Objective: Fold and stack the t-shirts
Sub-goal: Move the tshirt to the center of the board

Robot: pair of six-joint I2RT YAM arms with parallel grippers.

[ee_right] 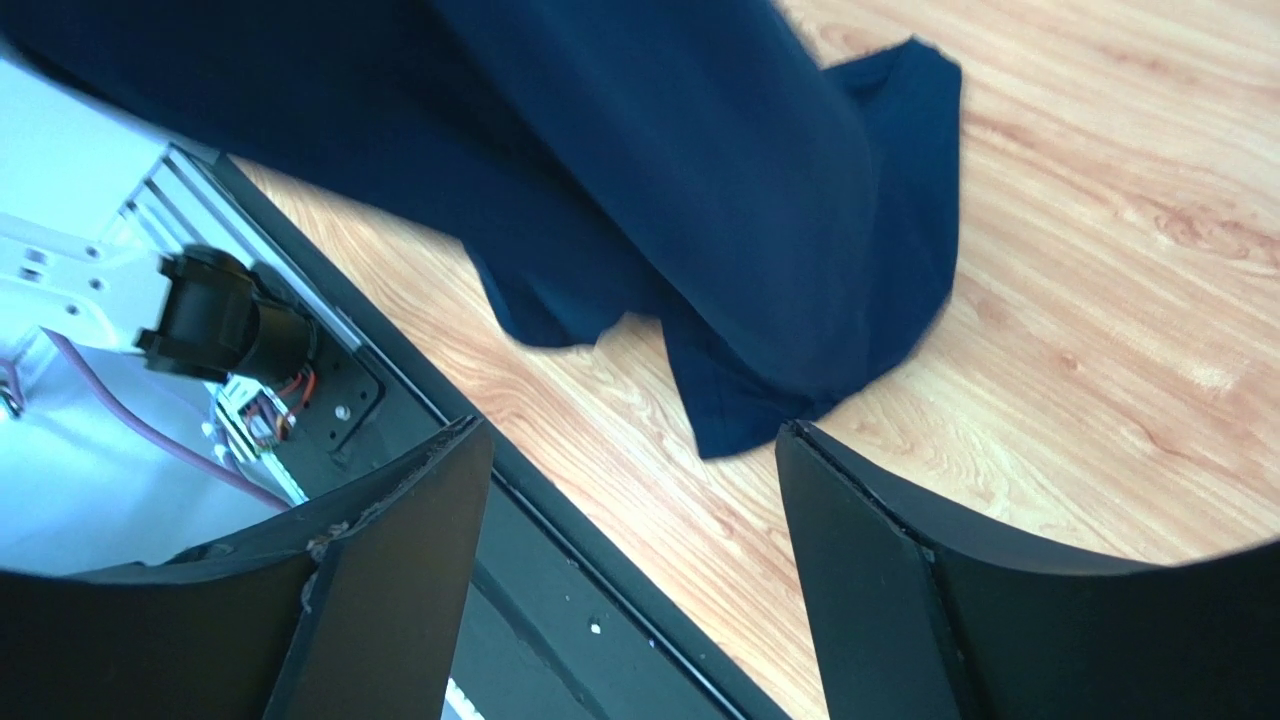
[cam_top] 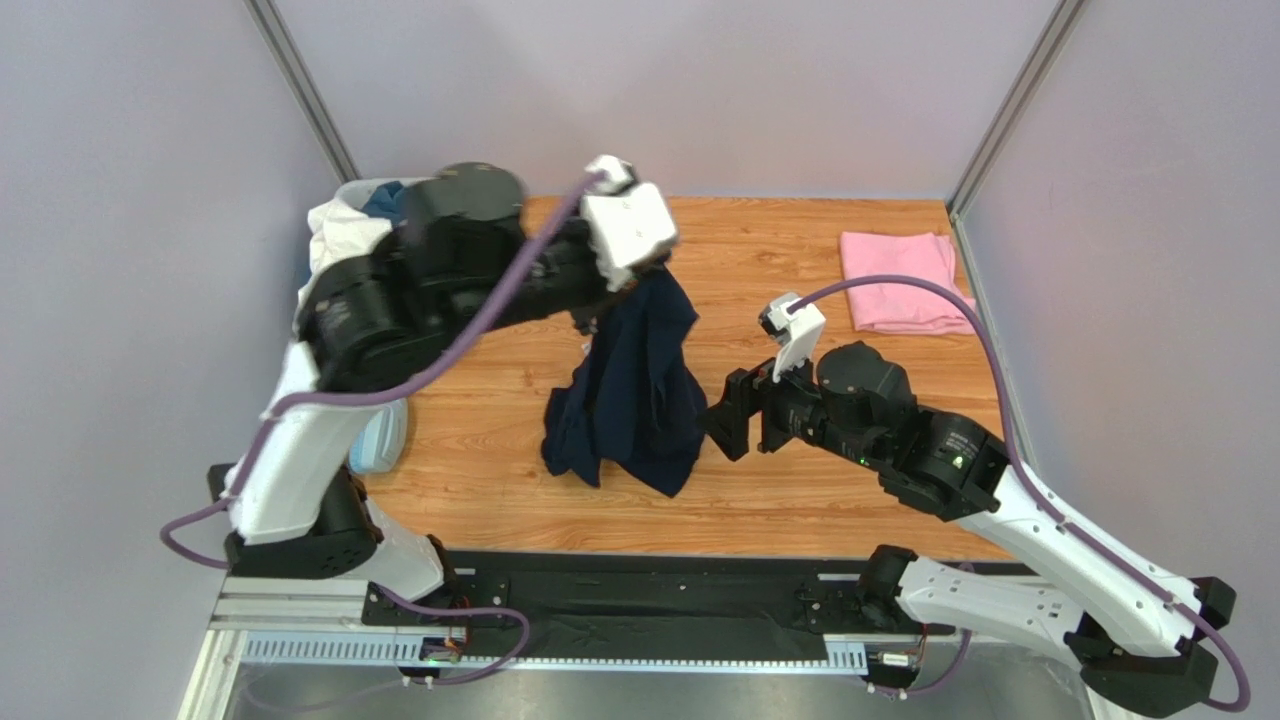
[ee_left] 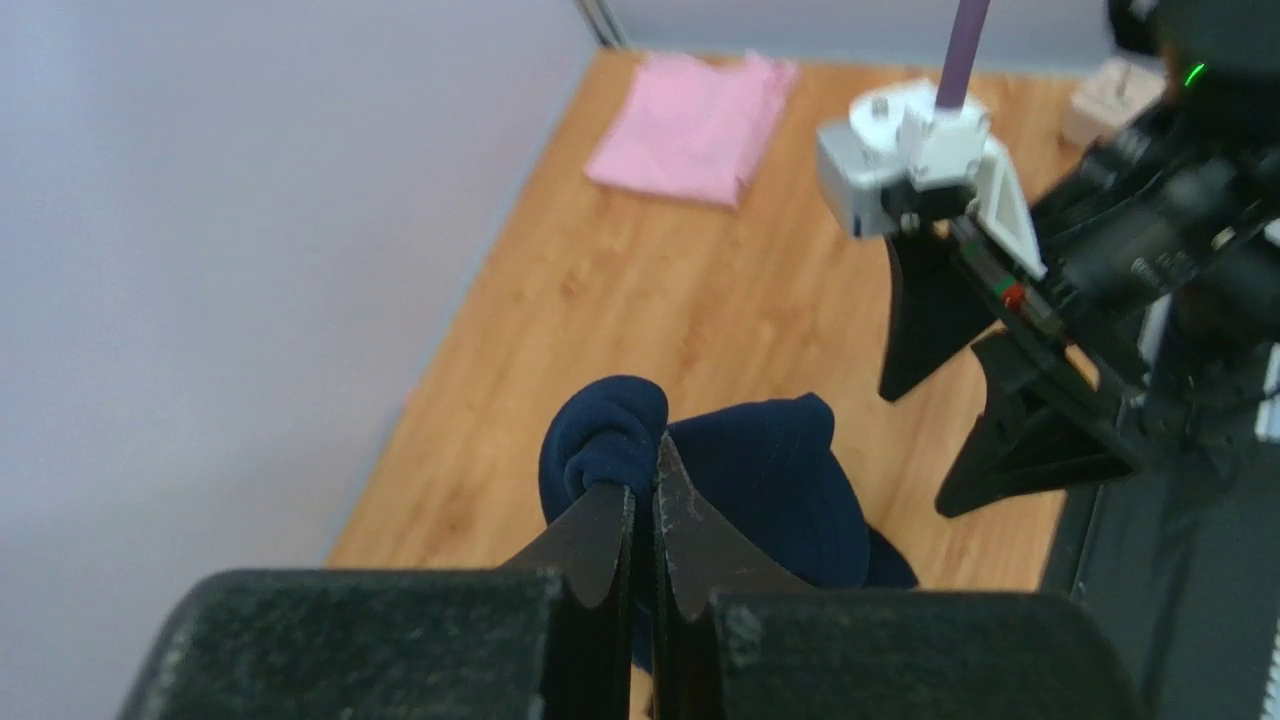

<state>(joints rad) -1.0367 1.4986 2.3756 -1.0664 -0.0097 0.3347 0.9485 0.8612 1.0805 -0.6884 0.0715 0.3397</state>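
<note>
The dark navy t-shirt [cam_top: 634, 393] hangs bunched from my left gripper [cam_top: 652, 273], its lower part resting crumpled on the wooden table [cam_top: 781, 495]. In the left wrist view that gripper [ee_left: 643, 492] is shut, with a fold of the navy t-shirt [ee_left: 774, 480] pinched between its fingers. My right gripper [cam_top: 732, 414] is well above the table just right of the shirt's hem, open and holding nothing. The right wrist view shows the open gripper [ee_right: 631, 435] with the navy cloth [ee_right: 676, 165] just ahead of its tips. The light pink t-shirt [cam_top: 899, 281] lies folded at the back right corner.
A white cloth heap [cam_top: 340, 233] sits at the back left behind my left arm. Light-blue headphones [cam_top: 385, 435] lie by the left arm's base. A black rail [cam_top: 631, 578] runs along the table's near edge. Grey walls close in both sides and the back.
</note>
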